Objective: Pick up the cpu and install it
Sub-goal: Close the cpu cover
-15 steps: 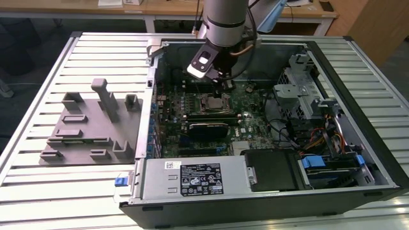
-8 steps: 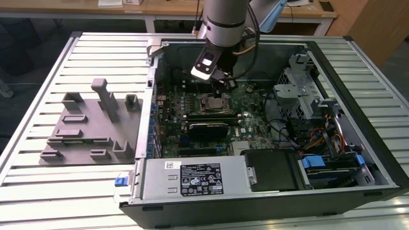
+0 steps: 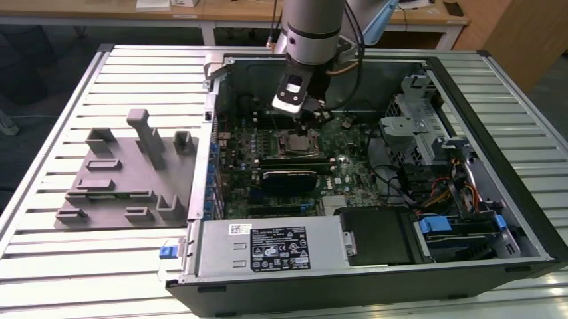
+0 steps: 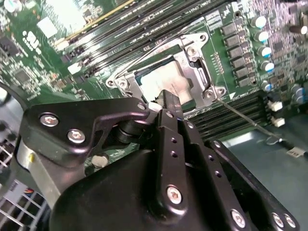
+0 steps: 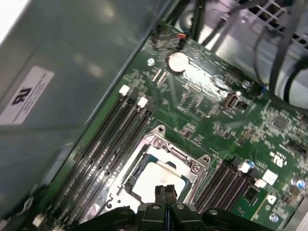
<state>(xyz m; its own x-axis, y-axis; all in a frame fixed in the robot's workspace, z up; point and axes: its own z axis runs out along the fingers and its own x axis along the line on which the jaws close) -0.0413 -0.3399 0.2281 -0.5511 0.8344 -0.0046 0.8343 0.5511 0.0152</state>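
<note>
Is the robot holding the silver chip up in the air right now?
No: in the first wrist view the cpu lies flat inside its metal socket frame, with the shut gripper close over its edge.

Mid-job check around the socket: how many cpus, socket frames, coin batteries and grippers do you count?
cpu: 1
socket frame: 1
coin battery: 1
gripper: 1
Total: 4

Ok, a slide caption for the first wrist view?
Shut tool poised over the cpu sitting in its socket on the motherboard.
</note>
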